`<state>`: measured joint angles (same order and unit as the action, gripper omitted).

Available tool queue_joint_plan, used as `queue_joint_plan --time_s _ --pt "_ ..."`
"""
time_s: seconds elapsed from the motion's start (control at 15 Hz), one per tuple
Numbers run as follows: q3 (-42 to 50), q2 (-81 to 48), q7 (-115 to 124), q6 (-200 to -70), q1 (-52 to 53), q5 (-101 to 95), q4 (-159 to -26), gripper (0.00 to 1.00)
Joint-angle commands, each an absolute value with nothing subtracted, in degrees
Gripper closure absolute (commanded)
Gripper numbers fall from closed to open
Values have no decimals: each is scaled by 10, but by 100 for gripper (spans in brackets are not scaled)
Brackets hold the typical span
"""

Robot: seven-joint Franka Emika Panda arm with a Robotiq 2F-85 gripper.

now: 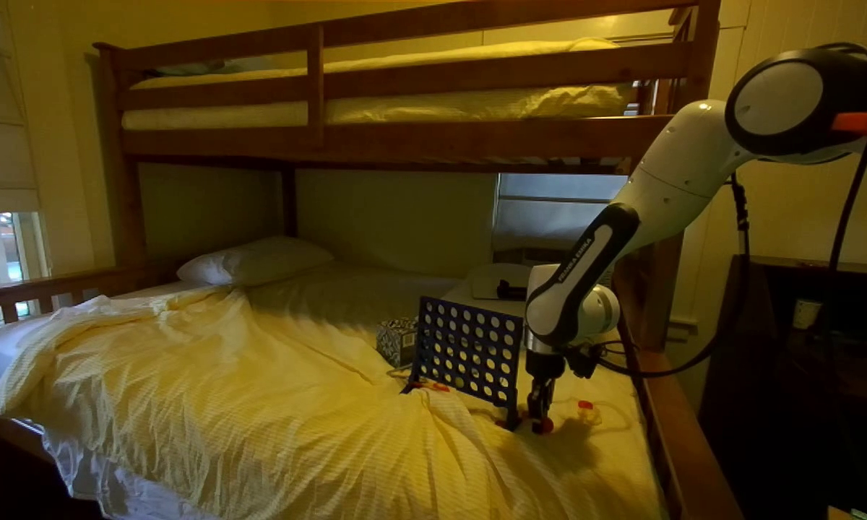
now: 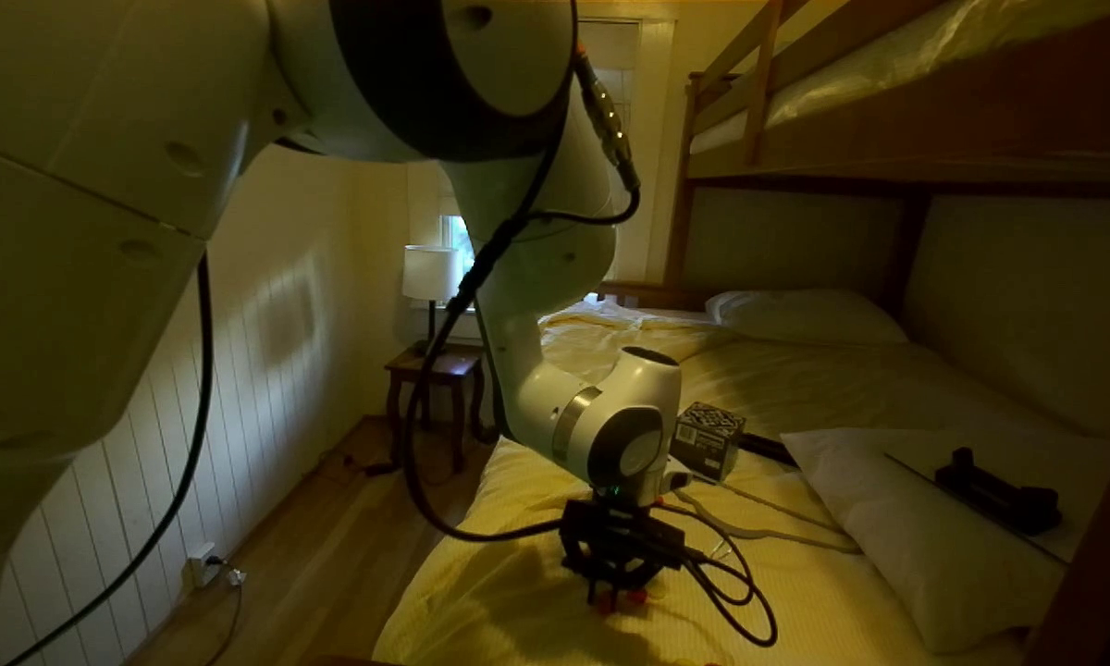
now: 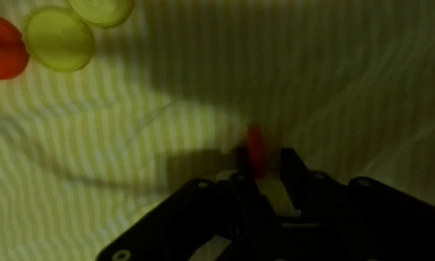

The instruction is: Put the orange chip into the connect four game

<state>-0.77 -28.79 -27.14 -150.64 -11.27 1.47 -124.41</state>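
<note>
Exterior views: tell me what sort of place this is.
Most likely a bedroom: there is a wooden bunk bed with a pillow on its lower level, and a white-shaded lamp.

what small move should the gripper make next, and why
Probably close the gripper gently: in the wrist view the orange chip stands on edge between its fingers, with a gap showing to one of them, so it looks not yet clamped.
</note>
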Motion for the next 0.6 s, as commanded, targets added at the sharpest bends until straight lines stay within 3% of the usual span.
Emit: queue_joint_plan --time_s 0.0,0.53 --pt "-5 -268 -256 -1515 -112 -3 -1266 71" --pt "-2 -253 -252 -1515 -109 -5 -1277 72"
